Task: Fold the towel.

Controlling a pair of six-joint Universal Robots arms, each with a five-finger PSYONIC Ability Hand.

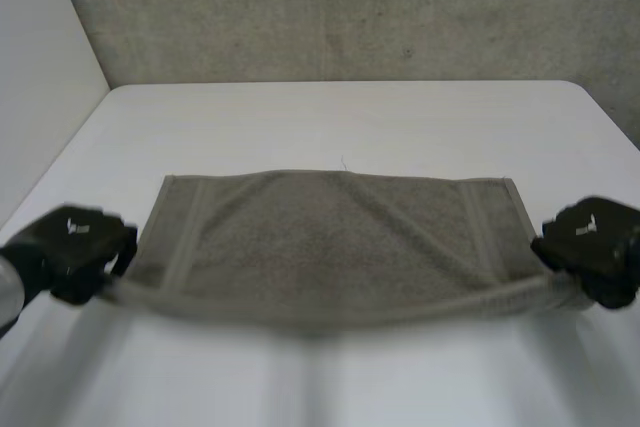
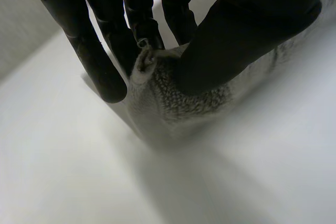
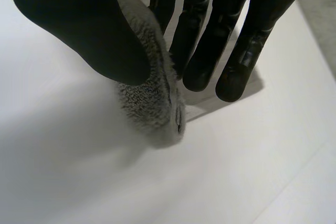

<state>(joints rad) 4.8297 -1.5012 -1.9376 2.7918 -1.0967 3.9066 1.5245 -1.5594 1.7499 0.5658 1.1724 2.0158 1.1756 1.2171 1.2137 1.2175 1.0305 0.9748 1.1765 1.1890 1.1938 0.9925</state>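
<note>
A white table (image 1: 330, 112) stands against a grey concrete wall (image 1: 350, 7). At the lower left of the head view the left hand (image 1: 72, 247) grips one near corner of the grey towel (image 1: 330, 247); its wrist view shows the thumb pressing the pile against the fingers. At the lower right the right hand (image 1: 595, 247) pinches the other near corner the same way, cloth clamped between thumb and fingers. Between the two hands the near edge hangs as a slack band, seemingly raised off the surface. From there the towel spreads away toward the middle of the frame, its far edge lying flat on the table. The long axis runs left to right across the frame, from hand to hand. The far edge lies straight ahead of both hands, about equally distant from each, so neither arm looks nearer; the fold likely depends on carrying both corners forward together, level, onto that far edge.
</note>
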